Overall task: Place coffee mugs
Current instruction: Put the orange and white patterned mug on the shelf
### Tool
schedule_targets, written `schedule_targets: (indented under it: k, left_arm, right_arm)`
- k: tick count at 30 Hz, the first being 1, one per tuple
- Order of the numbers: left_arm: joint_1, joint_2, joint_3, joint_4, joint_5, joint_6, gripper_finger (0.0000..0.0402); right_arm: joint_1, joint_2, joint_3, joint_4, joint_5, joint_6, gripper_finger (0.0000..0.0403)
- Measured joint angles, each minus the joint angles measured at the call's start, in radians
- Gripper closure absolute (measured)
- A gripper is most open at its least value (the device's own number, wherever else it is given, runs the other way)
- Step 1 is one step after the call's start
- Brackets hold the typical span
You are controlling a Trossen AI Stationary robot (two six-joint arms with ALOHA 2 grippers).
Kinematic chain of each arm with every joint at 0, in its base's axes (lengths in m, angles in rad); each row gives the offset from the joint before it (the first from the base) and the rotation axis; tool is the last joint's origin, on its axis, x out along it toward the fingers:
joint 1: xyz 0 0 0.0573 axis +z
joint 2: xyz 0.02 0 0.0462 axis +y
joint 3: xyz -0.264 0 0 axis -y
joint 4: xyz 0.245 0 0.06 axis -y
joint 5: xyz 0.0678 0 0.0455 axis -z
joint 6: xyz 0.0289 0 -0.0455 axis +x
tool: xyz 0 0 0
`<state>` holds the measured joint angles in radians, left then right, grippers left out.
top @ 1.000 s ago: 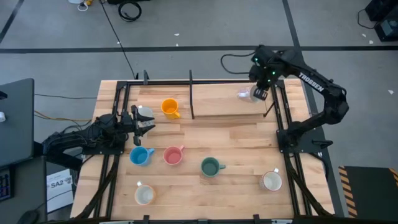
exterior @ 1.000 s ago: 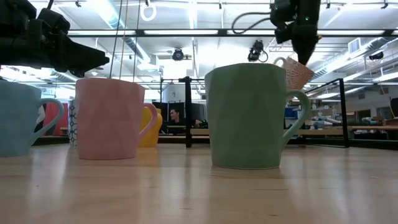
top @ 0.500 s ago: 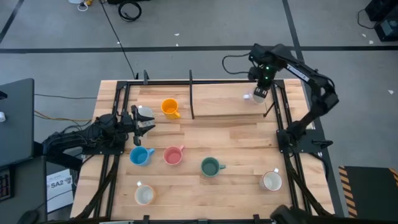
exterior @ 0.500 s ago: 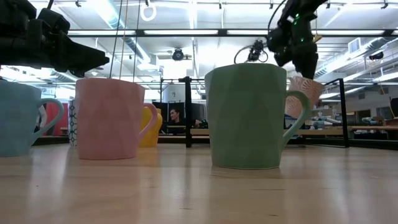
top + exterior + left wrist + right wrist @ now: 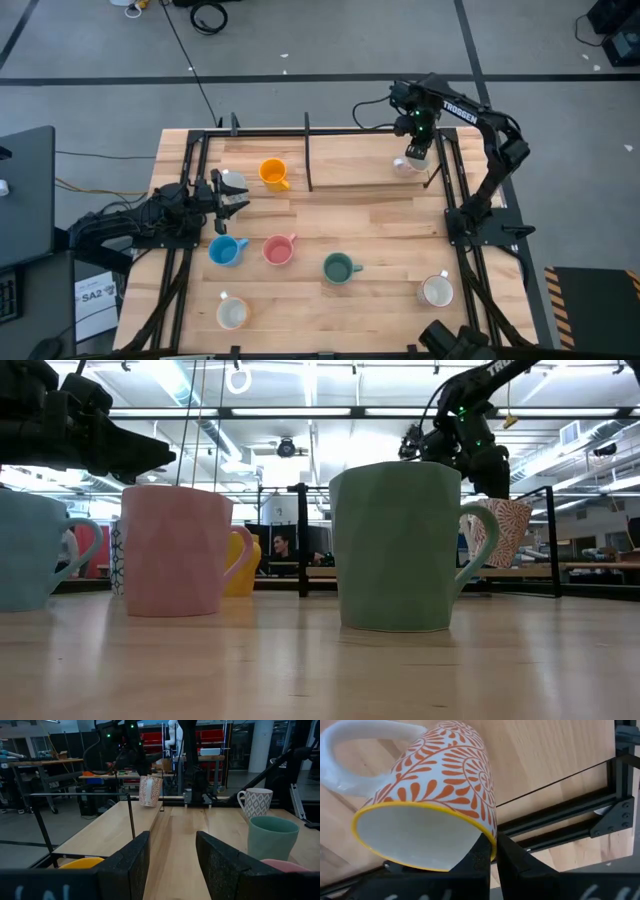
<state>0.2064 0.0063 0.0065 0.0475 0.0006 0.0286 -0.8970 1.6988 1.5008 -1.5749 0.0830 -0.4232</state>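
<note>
The high view looks straight down on the whole bench (image 5: 380, 210). The low view sits at bench level, close behind the green mug (image 5: 395, 545), facing the room. Both views share that mug (image 5: 339, 267).

Bare wood lies open across the light wooden table's (image 5: 370, 215) middle and far centre. A black upright post (image 5: 308, 155) divides the far edge, black side rails (image 5: 462, 200) fence the right, and the pink (image 5: 277, 249) and teal-green ceramic mugs (image 5: 338, 268) block the near row.
</note>
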Motion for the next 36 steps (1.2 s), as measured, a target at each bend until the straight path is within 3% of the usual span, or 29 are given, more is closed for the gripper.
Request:
schedule_targets:
  k: [27,36]
  left_arm:
    - [0.0,0.0,0.0,0.0,0.0,0.0,0.0235]
    - [0.0,0.0,0.0,0.0,0.0,0.0,0.0235]
  right_arm:
    - [0.0,-0.006,-0.002,0.004,-0.003,0.006,0.0344]
    - [0.0,-0.006,-0.002,0.004,-0.006,0.012,0.0284]
